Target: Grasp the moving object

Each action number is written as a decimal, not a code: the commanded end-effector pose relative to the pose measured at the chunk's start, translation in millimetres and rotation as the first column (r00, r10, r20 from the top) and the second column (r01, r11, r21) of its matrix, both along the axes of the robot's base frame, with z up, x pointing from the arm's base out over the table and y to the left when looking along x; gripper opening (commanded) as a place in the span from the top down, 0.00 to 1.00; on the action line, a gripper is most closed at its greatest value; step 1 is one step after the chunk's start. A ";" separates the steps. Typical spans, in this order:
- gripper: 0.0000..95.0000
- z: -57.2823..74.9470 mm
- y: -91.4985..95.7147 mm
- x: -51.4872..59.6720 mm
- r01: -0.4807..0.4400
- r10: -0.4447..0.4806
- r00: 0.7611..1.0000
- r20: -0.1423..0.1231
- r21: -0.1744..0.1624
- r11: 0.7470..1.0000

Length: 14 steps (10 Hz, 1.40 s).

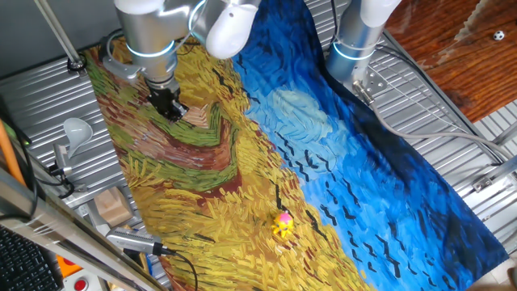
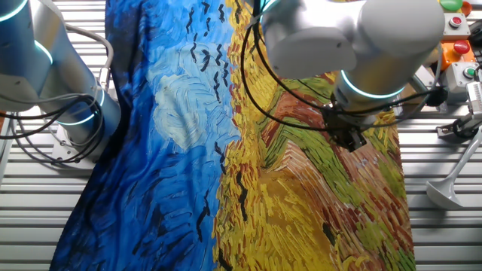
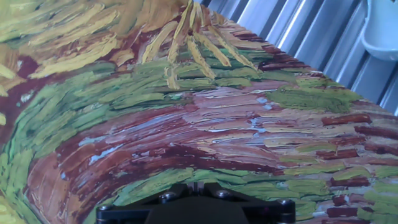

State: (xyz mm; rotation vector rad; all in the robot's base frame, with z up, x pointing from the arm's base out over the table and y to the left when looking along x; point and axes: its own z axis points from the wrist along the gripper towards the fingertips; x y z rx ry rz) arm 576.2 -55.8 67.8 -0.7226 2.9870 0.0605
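The moving object (image 1: 283, 224) is a tiny toy with a pink top and yellow legs. It stands on the yellow part of the painted cloth (image 1: 242, 178), near the front edge in one fixed view. My gripper (image 1: 171, 107) hovers low over the green and brown swirl at the far left of the cloth, far from the toy. Its black fingers are pressed together and hold nothing. It also shows in the other fixed view (image 2: 352, 139) and in the hand view (image 3: 196, 185). The toy shows in neither of those two views.
A second arm's base (image 1: 355, 44) stands at the cloth's far edge, also in the other fixed view (image 2: 53, 83). A white scoop (image 1: 74, 129) and a wooden block (image 1: 113, 206) lie on the ribbed metal table left of the cloth. Control buttons (image 2: 461, 38) are nearby.
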 end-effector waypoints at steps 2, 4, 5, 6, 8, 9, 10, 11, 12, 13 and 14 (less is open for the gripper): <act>1.00 0.7 0.8 -0.5 0.044 -0.044 0.999 -0.017 0.014 0.999; 1.00 0.7 0.8 -0.5 0.054 -0.054 0.998 -0.022 0.010 0.998; 1.00 0.7 0.8 -0.5 0.058 -0.058 0.998 -0.026 0.010 0.998; 1.00 0.7 0.8 -0.5 0.057 -0.057 0.998 -0.035 0.007 0.998; 1.00 0.7 0.8 -0.5 0.033 -0.033 0.998 -0.057 0.006 0.999; 1.00 0.7 0.8 -0.5 0.020 -0.018 0.996 -0.089 0.023 1.000; 1.00 3.0 8.8 -0.6 0.023 -0.020 0.995 -0.093 0.035 0.999; 1.00 6.3 28.9 -1.4 0.037 -0.034 0.995 -0.094 0.035 0.999; 1.00 9.7 64.9 -2.8 0.088 -0.085 0.992 -0.098 0.026 0.996; 1.00 10.5 84.1 -2.8 0.118 -0.115 0.988 -0.100 0.023 0.993; 1.00 9.1 114.6 -3.9 0.160 -0.158 0.982 -0.103 0.019 0.987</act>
